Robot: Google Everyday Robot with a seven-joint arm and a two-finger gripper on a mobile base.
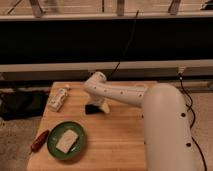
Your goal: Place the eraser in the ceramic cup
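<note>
Gripper (93, 108) at frame centre, mostly hidden under arm (120, 94); dark object there unidentifiable. Arm base cut by lower right edge.

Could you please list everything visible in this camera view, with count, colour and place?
wooden table: one, light brown, centre of view.
plate: one, green, front left of the table.
pale block: one, whitish, lying on the plate.
packet: one, white, back left of the table.
red-brown object: one, at the table's left front edge.
dark object: one, black, table centre, under the arm's end.
cables: two, black, one behind the table, one down the right side.
arm: one, white, reaching from the right.
pincer: one, at the dark object, low over the table.
</note>
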